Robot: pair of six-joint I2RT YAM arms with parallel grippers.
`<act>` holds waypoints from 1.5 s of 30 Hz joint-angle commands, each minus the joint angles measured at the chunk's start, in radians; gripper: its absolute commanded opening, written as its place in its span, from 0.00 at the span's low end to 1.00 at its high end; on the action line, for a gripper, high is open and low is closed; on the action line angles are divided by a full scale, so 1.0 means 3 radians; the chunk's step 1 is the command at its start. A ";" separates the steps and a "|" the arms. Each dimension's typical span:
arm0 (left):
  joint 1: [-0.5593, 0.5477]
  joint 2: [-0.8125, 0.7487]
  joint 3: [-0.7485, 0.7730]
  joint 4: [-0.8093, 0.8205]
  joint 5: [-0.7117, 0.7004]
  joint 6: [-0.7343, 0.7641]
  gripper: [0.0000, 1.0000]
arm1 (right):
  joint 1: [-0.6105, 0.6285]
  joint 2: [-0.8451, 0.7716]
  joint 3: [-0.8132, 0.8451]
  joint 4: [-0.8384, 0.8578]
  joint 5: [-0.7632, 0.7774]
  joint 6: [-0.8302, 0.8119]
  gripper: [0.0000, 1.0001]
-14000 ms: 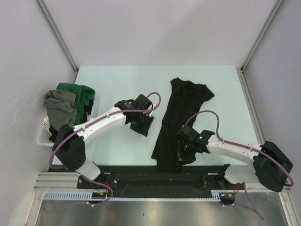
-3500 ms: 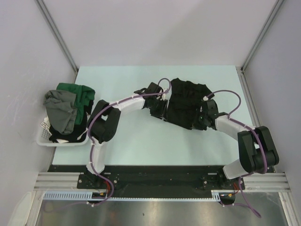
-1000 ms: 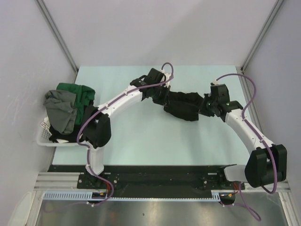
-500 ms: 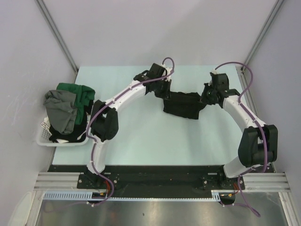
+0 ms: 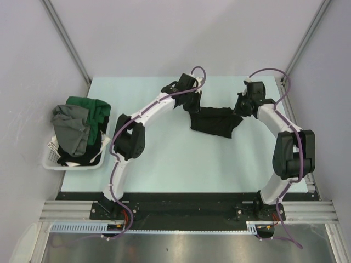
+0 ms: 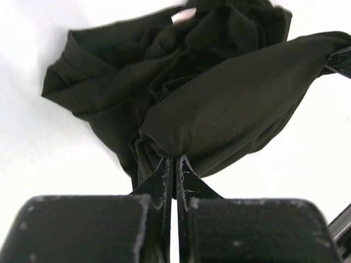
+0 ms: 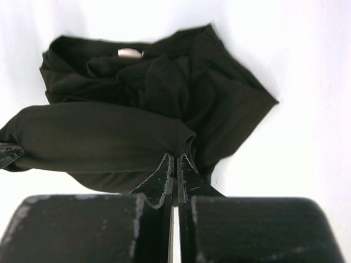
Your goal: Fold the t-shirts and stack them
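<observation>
the left hand [image 6: 174, 160] is pinched shut on a gathered fold of the black t-shirt [image 6: 219, 120], fingers pressed together and cloth bunching out just past the tips. the right hand [image 7: 175, 159] is clamped the same way on the opposite end of that shirt. a rolled band of fabric runs between the two grips. the rest of the shirt sags from the band in crumpled folds toward the near side, and a small pale label [image 7: 130, 52] shows among the folds. whether the lower folds rest on the surface or hang just off it cannot be told. from above, both arms reach far out, with the shirt between the hands at the far middle of the pale tabletop [image 5: 164, 159]. well apart, at the left edge, sits a white slatted basket [image 5: 50, 160]. it is heaped with a dark green t-shirt [image 5: 92, 107], a grey t-shirt [image 5: 68, 129] draped beside it, and some black cloth [image 5: 74, 158] beneath them.
</observation>
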 commanded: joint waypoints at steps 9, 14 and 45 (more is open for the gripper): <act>0.0233 0.0132 0.0501 0.0177 -0.0272 -0.0160 0.00 | -0.0183 0.0360 0.0566 0.0267 0.0039 -0.0074 0.00; 0.0284 0.0234 0.0598 0.0269 -0.0252 -0.0237 0.01 | -0.0188 0.0544 0.0755 0.0242 0.0039 -0.0089 0.00; 0.0391 -0.0149 0.0241 0.0075 -0.0482 -0.0023 0.30 | -0.0101 0.0582 0.1273 -0.0106 0.0121 -0.0018 0.38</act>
